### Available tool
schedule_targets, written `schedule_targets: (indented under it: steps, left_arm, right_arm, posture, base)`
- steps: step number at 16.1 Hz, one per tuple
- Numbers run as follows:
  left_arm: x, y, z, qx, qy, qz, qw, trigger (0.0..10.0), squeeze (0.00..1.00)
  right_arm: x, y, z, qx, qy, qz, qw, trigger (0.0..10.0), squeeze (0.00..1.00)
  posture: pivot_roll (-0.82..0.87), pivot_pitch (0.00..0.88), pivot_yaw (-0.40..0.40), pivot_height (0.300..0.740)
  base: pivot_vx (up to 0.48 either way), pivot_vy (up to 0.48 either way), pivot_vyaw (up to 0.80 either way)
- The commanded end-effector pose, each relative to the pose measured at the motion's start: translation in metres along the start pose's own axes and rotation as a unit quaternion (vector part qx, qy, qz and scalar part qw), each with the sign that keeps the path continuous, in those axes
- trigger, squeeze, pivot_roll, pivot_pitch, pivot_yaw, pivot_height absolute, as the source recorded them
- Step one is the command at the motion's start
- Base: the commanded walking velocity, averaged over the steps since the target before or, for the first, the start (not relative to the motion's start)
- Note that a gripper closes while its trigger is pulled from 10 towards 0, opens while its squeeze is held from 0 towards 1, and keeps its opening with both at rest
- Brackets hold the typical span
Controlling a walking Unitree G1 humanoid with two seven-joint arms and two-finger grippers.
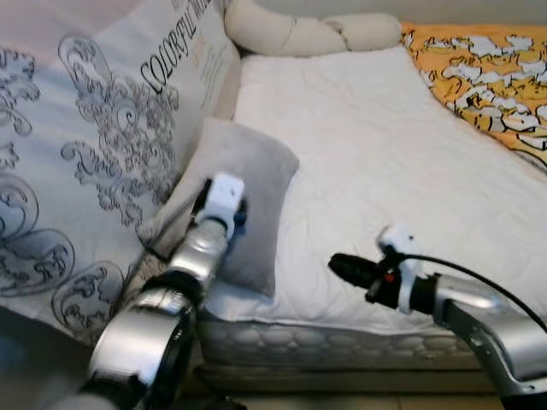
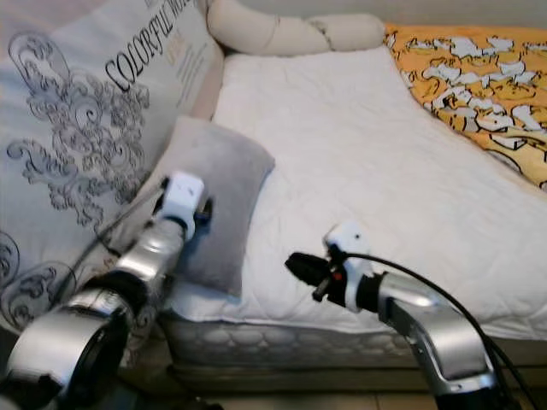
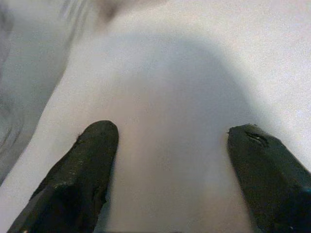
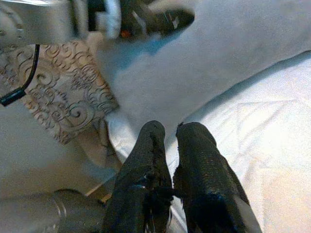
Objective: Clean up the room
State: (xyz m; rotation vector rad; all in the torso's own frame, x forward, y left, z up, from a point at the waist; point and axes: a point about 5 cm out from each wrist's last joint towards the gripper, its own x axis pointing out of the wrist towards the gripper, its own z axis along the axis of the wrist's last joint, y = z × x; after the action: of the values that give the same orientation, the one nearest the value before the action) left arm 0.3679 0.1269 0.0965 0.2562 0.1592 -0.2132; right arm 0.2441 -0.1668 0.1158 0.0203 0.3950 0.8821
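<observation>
A small grey pillow (image 1: pixel 252 171) leans at the left edge of the white mattress (image 1: pixel 385 145), against a large scroll-patterned cushion (image 1: pixel 85 145). My left gripper (image 1: pixel 238 213) reaches onto the pillow's lower half. In the left wrist view its fingers (image 3: pixel 97 145) stand wide apart over the grey cloth, open, with nothing clamped between them. My right gripper (image 1: pixel 344 268) hovers low over the mattress near its front edge, to the right of the pillow. It points towards the pillow with its two fingers (image 4: pixel 155 141) shut together and empty.
A cream knotted bolster (image 1: pixel 308 34) lies along the head of the bed. An orange patterned blanket (image 1: pixel 487 77) covers the far right side. The mattress's quilted front edge (image 1: pixel 342 342) runs just below both arms.
</observation>
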Motion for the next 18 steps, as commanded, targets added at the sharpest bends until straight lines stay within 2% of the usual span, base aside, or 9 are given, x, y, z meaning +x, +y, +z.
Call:
schedule_targets:
  steps: [1, 5, 8, 9, 10, 11, 12, 14, 18]
  left_arm:
    - [0.001, 0.008, 0.018, -0.004, -0.047, -0.029, 0.998, 10.0, 0.0]
    - [-0.001, 0.008, 0.002, 0.006, 0.002, -0.043, 0.999, 10.0, 0.0]
    - [-0.006, 0.007, 0.012, -0.056, -0.047, -0.08, 0.994, 10.0, 0.0]
    - [-0.012, 0.004, 0.018, -0.096, -0.076, -0.094, 0.988, 10.0, 1.0]
    - [-0.023, 0.002, 0.02, -0.146, -0.102, -0.097, 0.979, 10.0, 1.0]
    - [-0.026, 0.002, 0.019, -0.148, -0.101, -0.092, 0.979, 10.0, 1.0]
    - [-0.035, 0.002, 0.017, -0.138, -0.107, -0.085, 0.981, 10.0, 0.0]
    - [-0.056, 0.005, 0.012, -0.117, -0.102, -0.065, 0.986, 10.0, 0.0]
    - [-0.087, 0.02, 0.002, -0.12, -0.089, -0.011, 0.989, 10.0, 0.0]
  right_arm:
    - [-0.003, -0.001, 0.007, -0.003, -0.026, -0.005, 1.0, 10.0, 0.0]
    - [-0.003, -0.002, 0.005, 0.0, -0.024, -0.007, 1.0, 10.0, 0.0]
    - [-0.003, -0.004, 0.005, 0.005, -0.039, -0.026, 0.999, 10.0, 0.0]
    - [-0.002, -0.009, 0.006, 0.013, -0.057, -0.064, 0.996, 10.0, 0.18]
    - [0.002, -0.015, 0.006, 0.029, -0.079, -0.112, 0.99, 10.0, 1.0]
    - [0.003, -0.014, 0.005, 0.036, -0.083, -0.115, 0.989, 10.0, 1.0]
    - [0.005, -0.016, 0.004, 0.039, -0.091, -0.143, 0.985, 10.0, 1.0]
    - [0.009, -0.023, 0.001, 0.052, -0.119, -0.231, 0.964, 10.0, 1.0]
    - [0.012, -0.023, -0.002, 0.057, -0.145, -0.291, 0.944, 10.0, 1.0]
  posture:
    - [-0.07, 0.0, 0.067, 0.74]
    - [-0.07, 0.0, 0.072, 0.74]
    - [-0.07, 0.0, 0.076, 0.74]
    - [-0.06, 0.0, 0.084, 0.74]
    - [-0.06, 0.0, 0.087, 0.74]
    - [-0.06, 0.0, 0.088, 0.74]
    - [-0.05, 0.0, 0.082, 0.74]
    - [-0.03, 0.0, 0.065, 0.74]
    - [0.01, 0.0, 0.02, 0.74]
  base:
    - [0.0, 0.0, 0.0]
    - [0.0, 0.0, 0.0]
    - [0.0, 0.0, 0.0]
    - [0.0, 0.0, 0.0]
    - [0.0, 0.0, 0.0]
    - [0.0, 0.0, 0.0]
    - [0.0, 0.0, 0.0]
    - [0.0, 0.0, 0.0]
    - [0.0, -0.48, 0.0]
